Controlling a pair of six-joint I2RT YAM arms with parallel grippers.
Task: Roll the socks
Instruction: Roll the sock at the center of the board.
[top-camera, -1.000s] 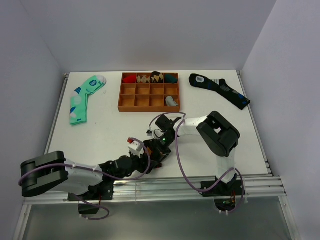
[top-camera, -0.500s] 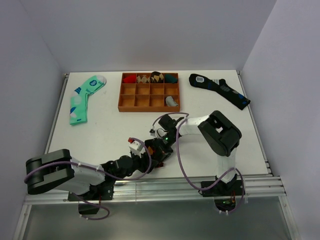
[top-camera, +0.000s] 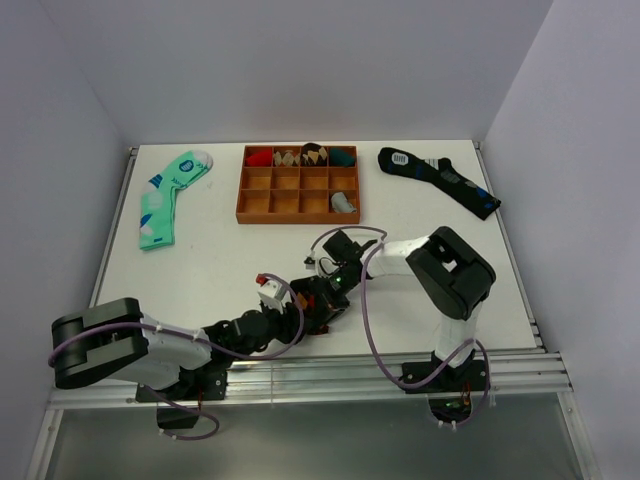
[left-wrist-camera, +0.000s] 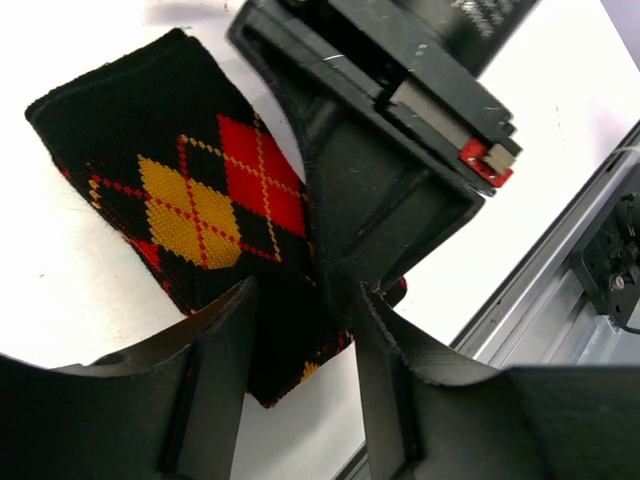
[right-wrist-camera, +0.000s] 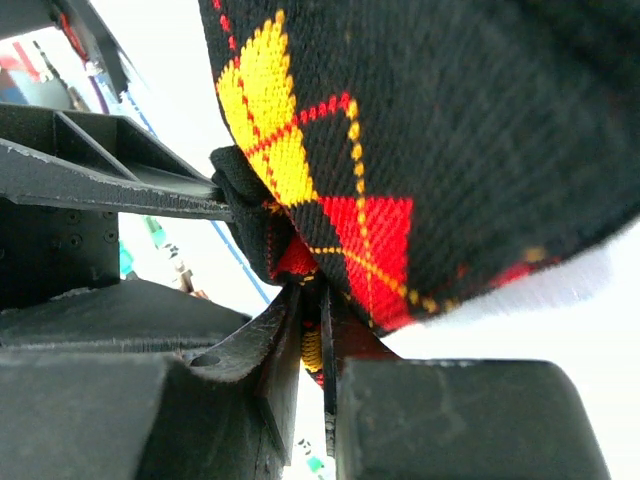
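Close to the near edge of the table (top-camera: 220, 250), about halfway along it, both arms bend in low and meet over one thing. It is the argyle sock (left-wrist-camera: 190, 190), black with red and yellow diamonds. It is held partly up off the table, and it looks folded over on itself. From above you can hardly see it, because the arms cover it.

The right gripper (right-wrist-camera: 315, 300) has its jaws almost together, with a fold of the sock pinched between them. I think it holds that fold tight so the roll cannot spring open.

The left gripper (left-wrist-camera: 305, 300) comes in from the other side. Its jaws stand about half apart, one on each side of the sock's near end and of the right gripper's tip. I cannot see them squeezing the sock. It looks ready to take that end so the sock can be turned over again. The rolling seems only partly done.

Farther back, in the middle near the far edge, sits the wooden tray (top-camera: 298, 219). A few small bundles sit in its far row, so rolled socks likely go there.

The green sock (top-camera: 165, 195) lies by the far left corner. The navy sock (top-camera: 440, 178) lies by the far right corner. Both are well away from the arms.
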